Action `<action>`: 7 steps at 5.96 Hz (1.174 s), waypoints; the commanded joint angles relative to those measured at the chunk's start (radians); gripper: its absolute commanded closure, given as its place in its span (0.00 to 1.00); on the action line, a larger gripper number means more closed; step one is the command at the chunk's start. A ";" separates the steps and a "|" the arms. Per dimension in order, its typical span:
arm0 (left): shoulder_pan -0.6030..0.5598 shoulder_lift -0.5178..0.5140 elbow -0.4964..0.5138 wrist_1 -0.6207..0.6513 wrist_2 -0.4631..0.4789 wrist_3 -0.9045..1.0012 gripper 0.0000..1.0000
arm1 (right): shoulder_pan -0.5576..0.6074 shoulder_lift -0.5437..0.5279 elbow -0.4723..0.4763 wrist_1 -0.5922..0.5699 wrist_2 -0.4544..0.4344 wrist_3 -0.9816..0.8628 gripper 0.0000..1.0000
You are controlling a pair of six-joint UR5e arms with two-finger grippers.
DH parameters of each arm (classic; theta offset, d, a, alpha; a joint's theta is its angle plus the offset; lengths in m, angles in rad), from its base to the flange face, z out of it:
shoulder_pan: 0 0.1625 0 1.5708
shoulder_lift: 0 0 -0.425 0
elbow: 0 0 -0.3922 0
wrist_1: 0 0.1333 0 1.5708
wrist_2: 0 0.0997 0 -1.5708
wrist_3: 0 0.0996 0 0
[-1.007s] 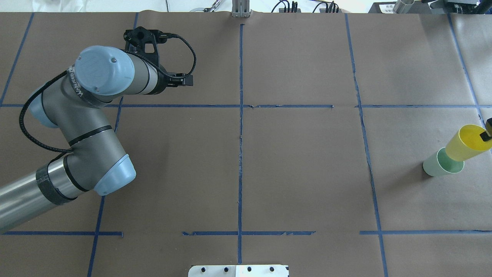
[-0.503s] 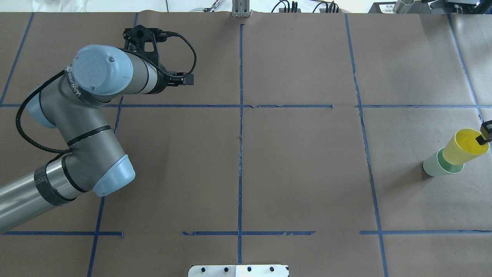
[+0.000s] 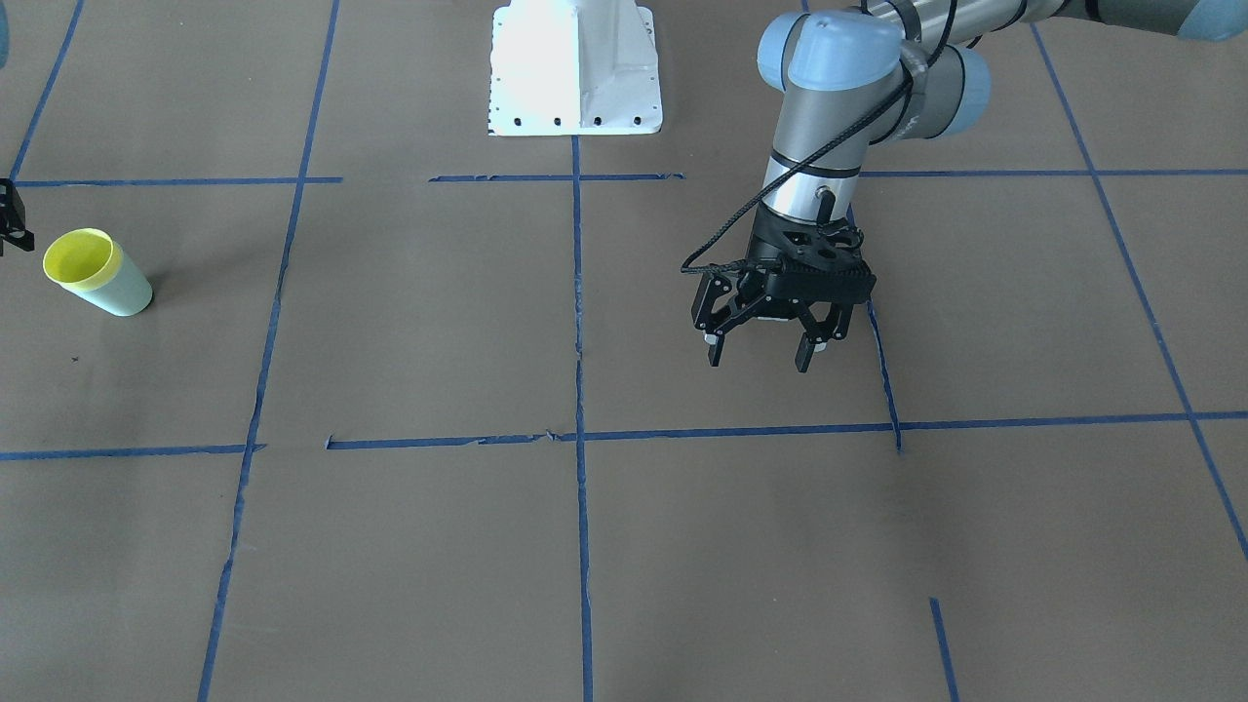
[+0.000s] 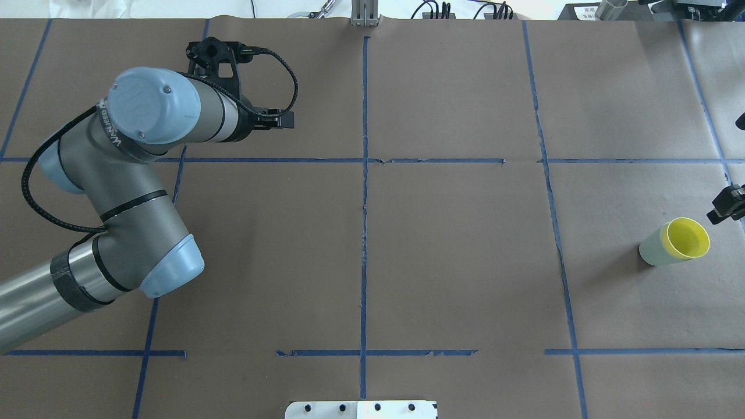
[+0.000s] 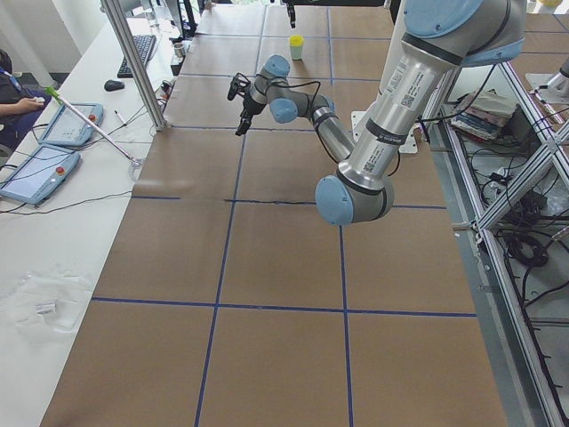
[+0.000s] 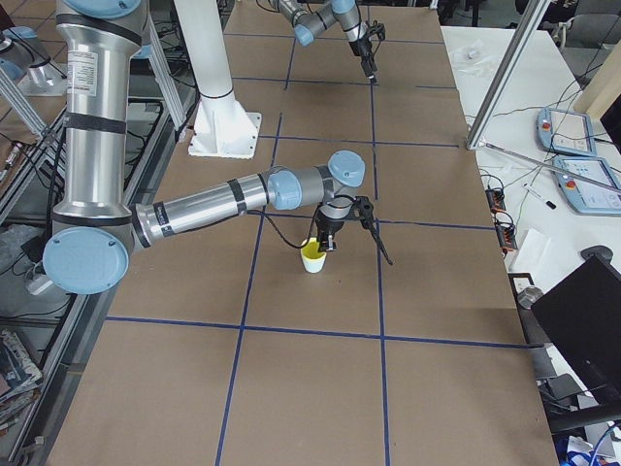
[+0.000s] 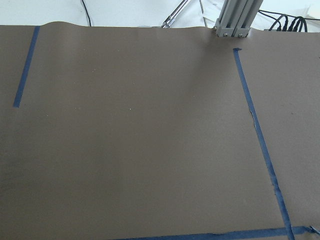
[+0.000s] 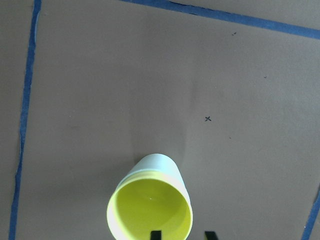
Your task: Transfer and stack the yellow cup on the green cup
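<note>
The yellow cup (image 4: 688, 238) sits nested in the green cup (image 4: 652, 251) at the table's right end, only its rim and inside showing. The pair also shows in the front-facing view, yellow cup (image 3: 80, 258) in green cup (image 3: 122, 292), and in the right wrist view, yellow cup (image 8: 150, 212) in green cup (image 8: 157, 164). My right gripper (image 8: 183, 234) is open and empty, just above and beside the rim, and clear of the cups (image 4: 727, 203). My left gripper (image 3: 760, 353) hangs open and empty over the table's left half, far from the cups.
Brown paper with blue tape lines (image 4: 364, 233) covers the table. The white robot base plate (image 3: 575, 68) is at the near edge. A metal post (image 7: 235, 20) and cables stand at the far edge. Operators' tablets (image 6: 572, 131) lie on a side table.
The yellow cup has dropped fully into the green cup. My right gripper has let go of it and drawn back from its rim. The left arm has hardly moved.
</note>
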 commanded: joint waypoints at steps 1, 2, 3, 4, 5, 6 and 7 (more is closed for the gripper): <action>0.000 0.002 -0.001 0.000 -0.003 0.005 0.00 | 0.004 -0.001 0.003 0.001 0.000 -0.012 0.00; -0.005 0.055 -0.032 0.023 -0.074 0.018 0.01 | 0.055 -0.014 0.003 0.000 -0.002 -0.088 0.00; -0.076 0.095 -0.059 0.044 -0.188 0.125 0.01 | 0.148 -0.040 0.001 -0.002 -0.006 -0.164 0.00; -0.145 0.119 -0.101 0.154 -0.280 0.269 0.01 | 0.230 -0.086 0.001 -0.002 -0.006 -0.252 0.00; -0.220 0.124 -0.119 0.289 -0.358 0.463 0.01 | 0.297 -0.135 -0.003 -0.002 -0.009 -0.310 0.00; -0.327 0.146 -0.124 0.421 -0.436 0.694 0.01 | 0.312 -0.157 -0.002 -0.002 -0.014 -0.307 0.00; -0.471 0.266 -0.124 0.451 -0.554 0.938 0.00 | 0.312 -0.159 -0.006 -0.002 -0.016 -0.299 0.00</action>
